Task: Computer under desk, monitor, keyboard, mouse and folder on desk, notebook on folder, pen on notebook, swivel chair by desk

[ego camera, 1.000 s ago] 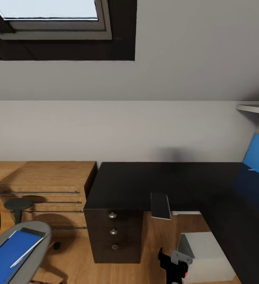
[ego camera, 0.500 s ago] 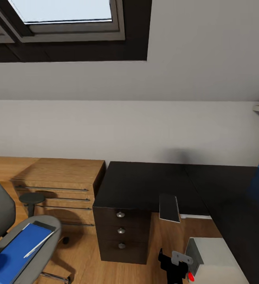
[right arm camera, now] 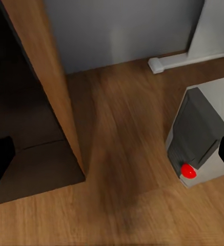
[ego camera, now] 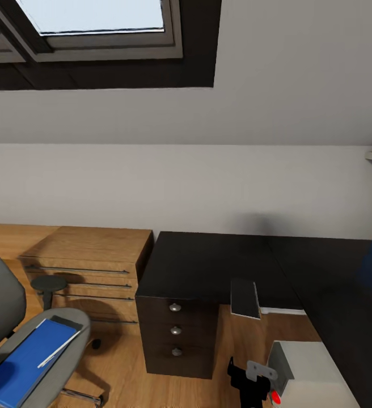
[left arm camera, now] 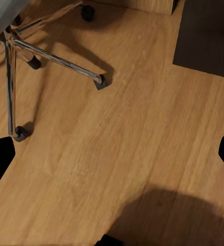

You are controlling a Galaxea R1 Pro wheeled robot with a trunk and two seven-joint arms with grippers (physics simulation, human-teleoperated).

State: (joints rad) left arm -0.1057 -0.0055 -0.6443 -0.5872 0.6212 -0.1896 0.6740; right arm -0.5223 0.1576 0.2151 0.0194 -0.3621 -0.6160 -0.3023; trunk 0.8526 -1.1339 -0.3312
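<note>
Your folder (ego camera: 22,361) lies flat on the swivel chair (ego camera: 36,371) seat at lower left, with the notebook (ego camera: 66,323) under its far corner and the pen (ego camera: 58,350) across it. The keyboard (ego camera: 245,298) overhangs the desk (ego camera: 208,263) edge beside the drawers. The computer (ego camera: 308,374) stands on the floor — right beside your right gripper (ego camera: 248,385). Both claws' fingertips sit wide apart, holding nothing.

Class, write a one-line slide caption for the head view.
Blue folder lies on the swivel chair beside a black desk; the computer stands below it.
</note>
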